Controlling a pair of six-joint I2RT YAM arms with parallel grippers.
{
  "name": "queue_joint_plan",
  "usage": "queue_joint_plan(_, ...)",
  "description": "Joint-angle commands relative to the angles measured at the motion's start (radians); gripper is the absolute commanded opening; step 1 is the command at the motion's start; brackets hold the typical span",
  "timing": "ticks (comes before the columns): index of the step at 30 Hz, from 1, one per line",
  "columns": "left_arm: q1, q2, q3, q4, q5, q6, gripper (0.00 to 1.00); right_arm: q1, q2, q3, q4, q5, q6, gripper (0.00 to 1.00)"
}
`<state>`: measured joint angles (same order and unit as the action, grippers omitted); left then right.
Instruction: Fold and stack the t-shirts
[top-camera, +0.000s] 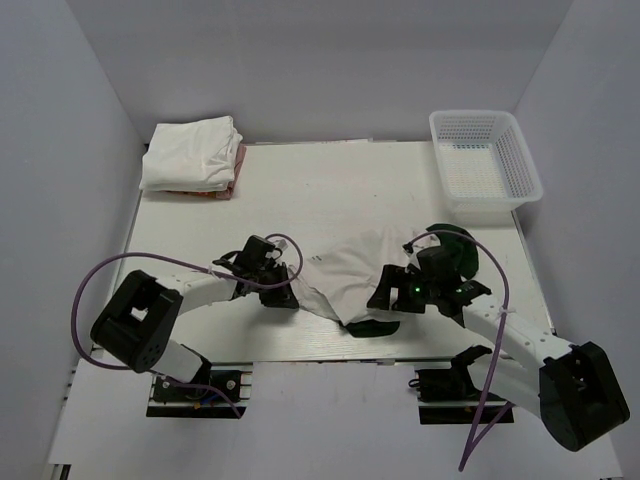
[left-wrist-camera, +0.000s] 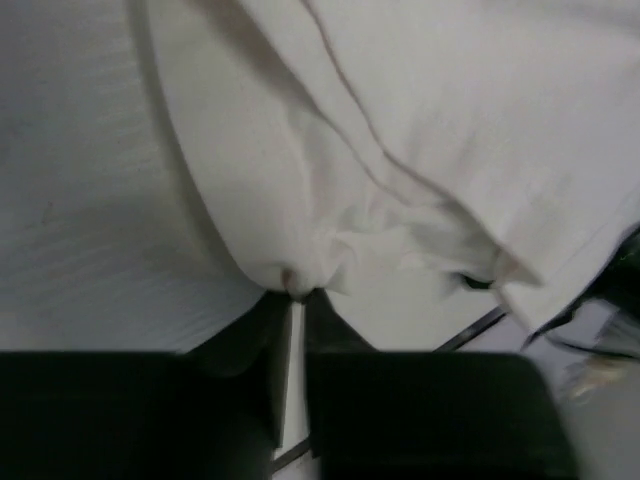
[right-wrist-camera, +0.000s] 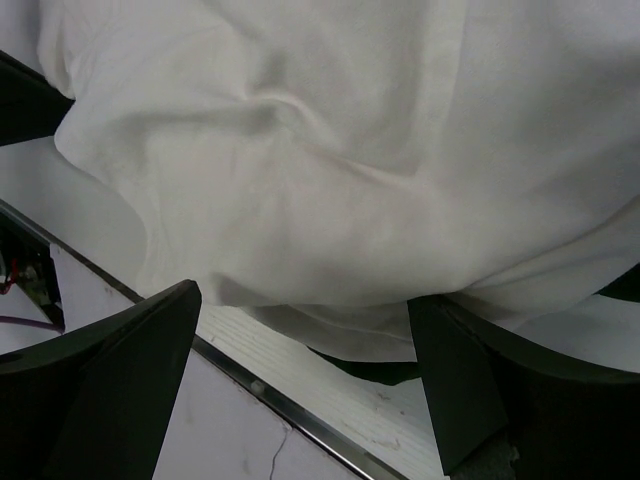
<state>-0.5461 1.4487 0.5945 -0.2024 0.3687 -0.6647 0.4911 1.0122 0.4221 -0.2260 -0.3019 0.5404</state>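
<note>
Overhead, one pile of folded shirts (top-camera: 192, 155) is seen far left; its count cannot be told. One loose cream shirt (top-camera: 345, 272), crumpled near centre, is pinched at its left edge by the closed left gripper (left-wrist-camera: 295, 300). The right gripper (right-wrist-camera: 305, 300) is spread wide, holding nothing. The cloth is judged soft and light, best taken at hems or corners. One basket (top-camera: 483, 160) is set far right.

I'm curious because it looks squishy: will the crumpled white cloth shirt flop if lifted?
Probably floppy: the crumpled white cloth shirt puckers into folds at the left pincer. Likely light, since that small pinch seems to hold it.
</note>
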Motion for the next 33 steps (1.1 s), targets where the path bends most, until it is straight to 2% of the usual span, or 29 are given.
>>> queue_joint_plan(1,-0.028,0.022,0.031,-0.014,-0.048,0.001,0.1,0.003,0.011,0.038,0.109,-0.005,0.032,0.89)
queue_joint_plan(2,-0.028,0.022,0.045,-0.025,-0.078,0.001,0.01,-0.002,0.011,0.044,0.102,-0.006,0.024,0.89)
queue_joint_plan(3,-0.028,0.022,0.059,-0.034,-0.097,0.001,0.0,0.0,0.008,0.062,0.096,-0.003,0.024,0.89)
queue_joint_plan(7,-0.028,-0.008,0.079,-0.077,-0.198,0.001,0.0,0.003,-0.003,0.115,-0.016,0.024,-0.025,0.9)
queue_joint_plan(10,-0.028,-0.06,0.079,-0.077,-0.224,-0.009,0.0,0.018,-0.035,0.142,-0.109,-0.028,-0.158,0.9)
queue_joint_plan(13,-0.028,-0.093,0.079,-0.077,-0.249,-0.009,0.0,0.044,-0.064,0.15,-0.07,-0.101,-0.131,0.9)
queue_joint_plan(14,-0.028,-0.105,0.079,-0.077,-0.249,-0.009,0.0,0.087,-0.061,0.17,-0.076,-0.098,-0.126,0.9)
queue_joint_plan(16,-0.028,-0.116,0.079,-0.089,-0.261,-0.009,0.0,0.116,-0.047,0.211,-0.134,-0.016,-0.148,0.9)
queue_joint_plan(19,-0.028,-0.135,0.07,-0.089,-0.261,-0.009,0.0,0.214,-0.008,0.251,-0.13,0.122,-0.183,0.9)
queue_joint_plan(23,-0.028,-0.136,0.07,-0.089,-0.261,0.0,0.0,0.329,0.136,0.364,-0.138,0.214,-0.227,0.9)
queue_joint_plan(26,-0.028,-0.146,0.048,-0.089,-0.261,0.001,0.0,0.475,0.291,0.437,-0.116,0.331,-0.244,0.9)
queue_joint_plan(33,-0.028,-0.198,0.007,-0.078,-0.272,-0.009,0.0,0.598,0.495,0.566,-0.118,0.575,-0.24,0.9)
